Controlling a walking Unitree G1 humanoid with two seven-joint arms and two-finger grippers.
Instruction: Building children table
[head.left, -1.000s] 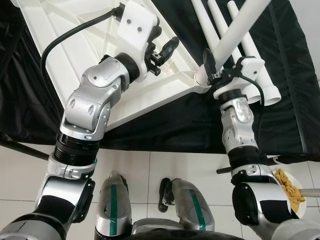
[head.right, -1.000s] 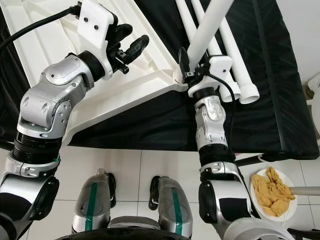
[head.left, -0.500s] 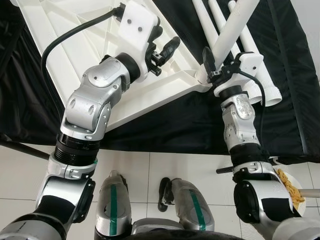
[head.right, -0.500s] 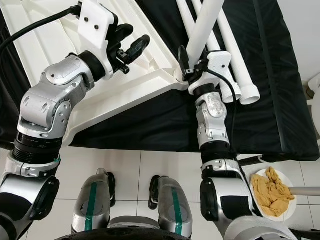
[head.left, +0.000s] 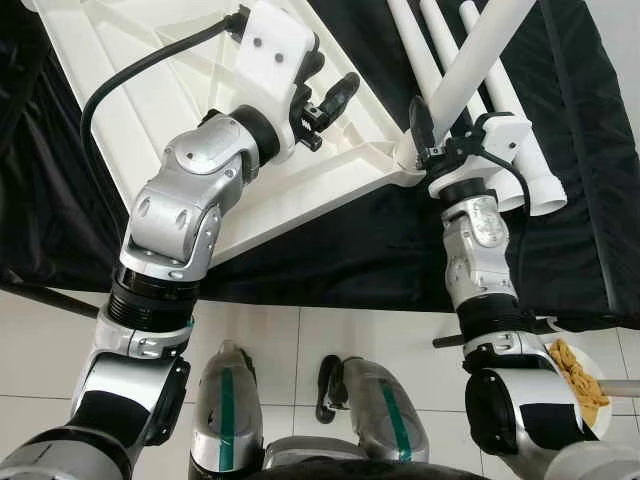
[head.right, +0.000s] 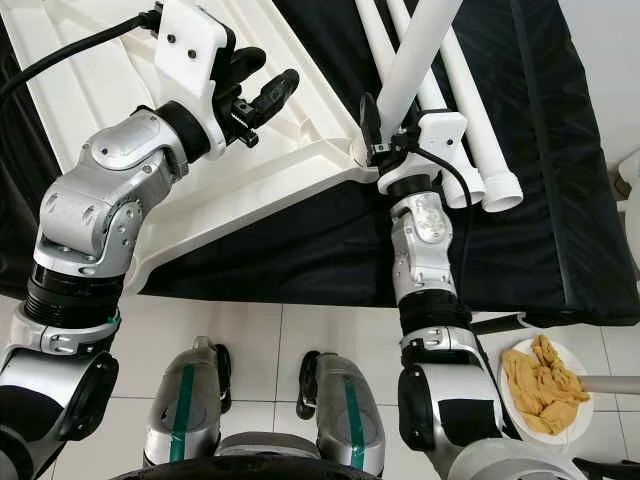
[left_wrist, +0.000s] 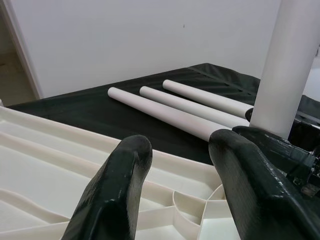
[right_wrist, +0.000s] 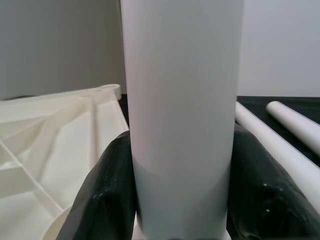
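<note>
My right end effector (head.left: 428, 128) gripped one white tubular plastic leg (head.left: 470, 65) at the upturned white ribbed tabletop's (head.left: 150, 60) corner socket — three loose white legs (head.right: 455, 95) remained; left end effector (head.left: 330, 105) open.

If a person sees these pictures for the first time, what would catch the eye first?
Probably the long white round table leg, gripped near its foot by the right gripper at the corner of the upside-down white ribbed plastic tabletop. The left gripper hovers open over that tabletop, and three more white legs lie on the black cloth beside it.

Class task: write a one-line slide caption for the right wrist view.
Right gripper clamps a white table leg upright at the corner of the upturned tabletop.
</note>
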